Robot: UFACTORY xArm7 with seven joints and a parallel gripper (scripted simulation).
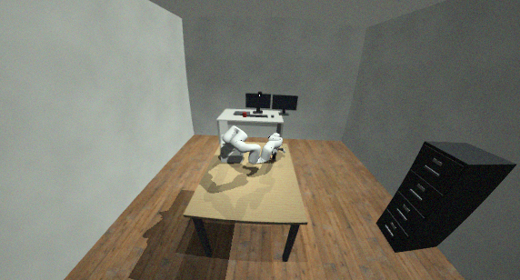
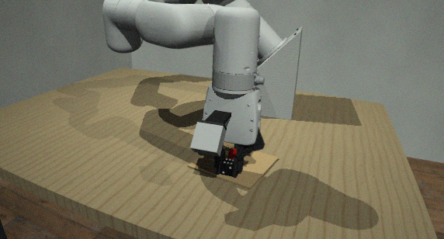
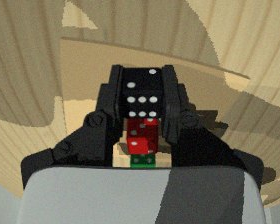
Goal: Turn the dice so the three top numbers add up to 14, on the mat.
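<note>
In the exterior view, the white arm (image 1: 245, 146) (image 2: 237, 47) reaches down over the wooden table (image 1: 259, 201) (image 2: 97, 156) (image 3: 21, 75), with its gripper (image 2: 228, 167) (image 3: 142, 80) low above the thin tan mat (image 2: 265, 164) (image 3: 86, 62). The gripper is closed on the black die (image 2: 228, 167) (image 3: 142, 92), one dark finger to the left of it and one to the right. That die is at the near part of the mat; whether its underside touches the mat, I cannot tell. In the wrist view two of its faces show, one with two white pips and the other with six (the pips stand out nicely against the black). Just beyond it on the far side is the red die (image 2: 233, 153) (image 3: 142, 136), partly covered by the black one and by the fingers, so its exact pose is hard to make out. Farther back comes the green die (image 3: 142, 160), mostly cut off by the pale gripper body in the wrist view. The mat lies on the table, with its right corner out in the light and its left part in shadow. In the top view, a white desk (image 1: 227, 116) stands beyond the table, bearing two dark monitors, and a black filing cabinet (image 1: 436, 192) stands well apart to the right.
</note>
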